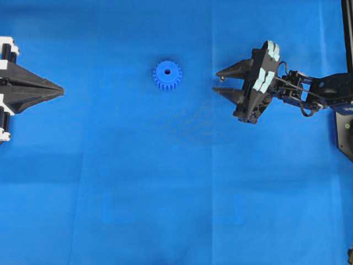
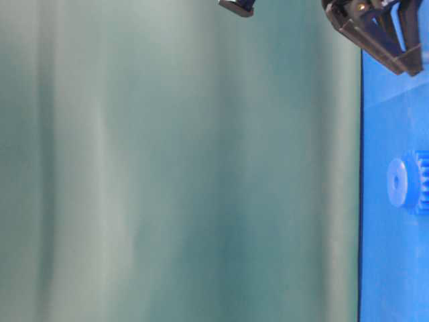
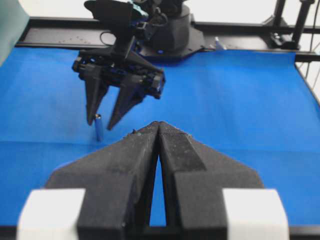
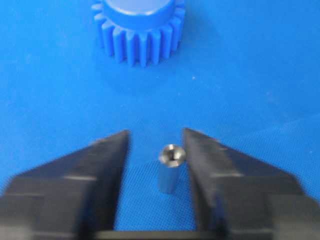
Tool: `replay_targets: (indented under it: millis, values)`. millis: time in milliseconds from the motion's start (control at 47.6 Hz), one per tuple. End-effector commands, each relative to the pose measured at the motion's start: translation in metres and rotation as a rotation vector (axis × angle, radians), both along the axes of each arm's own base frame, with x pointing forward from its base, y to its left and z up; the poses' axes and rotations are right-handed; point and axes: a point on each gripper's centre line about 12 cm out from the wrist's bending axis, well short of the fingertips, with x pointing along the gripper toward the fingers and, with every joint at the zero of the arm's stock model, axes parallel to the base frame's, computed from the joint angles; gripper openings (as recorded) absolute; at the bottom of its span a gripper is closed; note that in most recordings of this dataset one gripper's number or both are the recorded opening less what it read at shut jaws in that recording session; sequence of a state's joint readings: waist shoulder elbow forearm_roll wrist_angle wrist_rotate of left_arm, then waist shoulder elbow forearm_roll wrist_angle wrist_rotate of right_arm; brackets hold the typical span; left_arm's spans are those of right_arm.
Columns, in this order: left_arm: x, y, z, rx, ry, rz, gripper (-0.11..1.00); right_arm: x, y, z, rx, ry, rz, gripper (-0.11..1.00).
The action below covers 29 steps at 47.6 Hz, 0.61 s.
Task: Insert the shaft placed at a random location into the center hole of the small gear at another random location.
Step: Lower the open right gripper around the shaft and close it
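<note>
The small blue gear [image 1: 167, 75] lies flat on the blue cloth, its center hole [image 1: 167, 71] facing up and empty. It also shows in the table-level view [image 2: 409, 182] and the right wrist view [image 4: 137, 25]. The shaft [image 4: 171, 167] stands upright on the cloth between the jaws of my open right gripper [image 4: 156, 137], close to the right-hand finger [image 4: 220, 165]. From overhead the shaft [image 1: 222, 79] is a small dot inside the right gripper [image 1: 216, 81], to the gear's right. In the left wrist view the shaft [image 3: 99, 127] stands by one right-gripper fingertip. My left gripper [image 1: 62, 89] is shut and empty at the far left.
The right arm's black base and a black frame rail [image 1: 345, 110] stand at the right edge. In the left wrist view, the black frame [image 3: 240, 40] borders the far side of the cloth [image 3: 240, 100].
</note>
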State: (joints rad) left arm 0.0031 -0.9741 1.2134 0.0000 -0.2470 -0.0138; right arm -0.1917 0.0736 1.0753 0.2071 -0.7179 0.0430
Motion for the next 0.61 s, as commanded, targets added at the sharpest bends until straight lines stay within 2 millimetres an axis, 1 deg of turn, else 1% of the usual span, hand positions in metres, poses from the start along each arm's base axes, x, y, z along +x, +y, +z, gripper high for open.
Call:
replay_targets:
  millis: [0, 42, 105, 252, 357, 462, 588]
  values:
    - [0.001, 0.001, 0.004, 0.000, -0.011, 0.003, 0.00, 0.000, -0.005, 0.006, -0.001, -0.034, -0.030, 0.18]
    - [0.001, 0.001, 0.005, 0.000, -0.014, 0.003, 0.00, -0.001, -0.006, 0.006, 0.003, -0.035, -0.043, 0.10]
    - [0.001, 0.001, 0.004, 0.000, -0.011, 0.003, 0.00, -0.003, -0.008, 0.006, 0.007, -0.034, -0.058, 0.03]
    - [0.001, 0.001, 0.004, 0.000, -0.012, 0.003, 0.00, -0.003, -0.008, 0.007, 0.009, -0.034, -0.059, 0.02]
    - [0.001, 0.001, 0.004, 0.000, -0.009, 0.003, 0.00, -0.003, -0.007, 0.012, 0.010, -0.045, -0.057, 0.02]
    - [0.001, 0.001, 0.004, 0.000, -0.011, 0.003, 0.00, -0.002, -0.007, 0.022, 0.009, -0.064, -0.054, 0.02]
    - [0.001, 0.001, 0.004, 0.000, -0.012, 0.003, 0.00, -0.002, -0.006, 0.041, 0.015, -0.080, -0.042, 0.02]
